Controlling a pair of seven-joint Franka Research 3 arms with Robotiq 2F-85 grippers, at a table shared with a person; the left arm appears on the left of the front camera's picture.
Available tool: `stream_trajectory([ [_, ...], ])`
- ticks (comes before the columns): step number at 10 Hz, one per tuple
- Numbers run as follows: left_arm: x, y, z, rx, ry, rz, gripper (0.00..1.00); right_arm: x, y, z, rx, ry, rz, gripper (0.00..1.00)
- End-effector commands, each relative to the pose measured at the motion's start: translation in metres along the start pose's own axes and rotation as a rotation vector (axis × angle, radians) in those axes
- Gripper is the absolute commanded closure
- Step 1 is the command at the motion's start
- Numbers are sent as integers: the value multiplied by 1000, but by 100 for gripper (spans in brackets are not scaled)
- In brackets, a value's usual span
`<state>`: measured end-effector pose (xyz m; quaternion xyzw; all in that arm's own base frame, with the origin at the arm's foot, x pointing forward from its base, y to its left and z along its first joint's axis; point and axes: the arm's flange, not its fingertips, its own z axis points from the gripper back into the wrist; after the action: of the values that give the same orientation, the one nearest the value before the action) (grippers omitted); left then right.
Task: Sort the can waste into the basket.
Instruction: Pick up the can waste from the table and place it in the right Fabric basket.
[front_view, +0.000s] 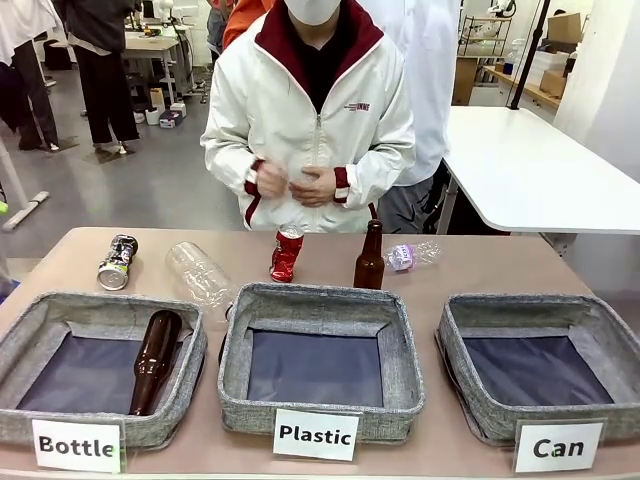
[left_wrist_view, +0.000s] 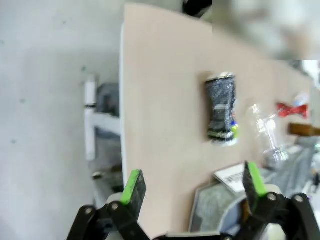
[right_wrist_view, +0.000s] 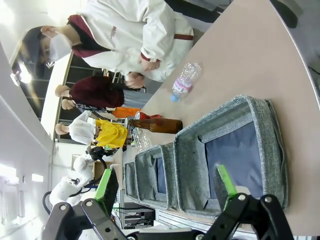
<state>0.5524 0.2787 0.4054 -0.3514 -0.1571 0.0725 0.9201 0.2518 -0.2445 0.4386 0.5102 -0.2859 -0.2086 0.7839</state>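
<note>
A dark, silver-topped crushed can (front_view: 117, 262) lies on the table's far left; in the left wrist view this can (left_wrist_view: 221, 116) sits ahead of my open left gripper (left_wrist_view: 194, 184), which hovers over the table's side edge with nothing between its fingers. The red can (front_view: 287, 253) stands near the table's middle, in front of the person, and shows far off as a red can (left_wrist_view: 292, 109). The grey basket labelled "Can" (front_view: 495, 422) is at the front right with nothing in it. My right gripper (right_wrist_view: 166, 182) hangs open with that Can basket (right_wrist_view: 272, 145) ahead of it.
Baskets labelled "Bottle" (front_view: 20, 345) and "Plastic" (front_view: 400, 390) sit at front left and middle; a brown bottle (front_view: 155, 358) lies in the first. An upright brown bottle (front_view: 369, 258), a clear bottle (front_view: 200, 273) and a small plastic bottle (front_view: 412, 256) are on the table. The person's hands (front_view: 295, 185) are clasped beyond the far edge.
</note>
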Motion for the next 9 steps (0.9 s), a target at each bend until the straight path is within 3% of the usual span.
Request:
stream_trajectory([
  [1,-13,2,-10,-84,-77,-56,0,2,0,0,25,-14,27,0],
  [3,-21,-9,-18,-38,-55,-72,0,2,0,0,25,-14,27,0],
  [6,-13,-114,-78,239,23,-226,0,2,0,0,25,-14,27,0],
  [9,-1,-210,-176,526,126,-366,0,2,0,0,25,-14,27,0],
])
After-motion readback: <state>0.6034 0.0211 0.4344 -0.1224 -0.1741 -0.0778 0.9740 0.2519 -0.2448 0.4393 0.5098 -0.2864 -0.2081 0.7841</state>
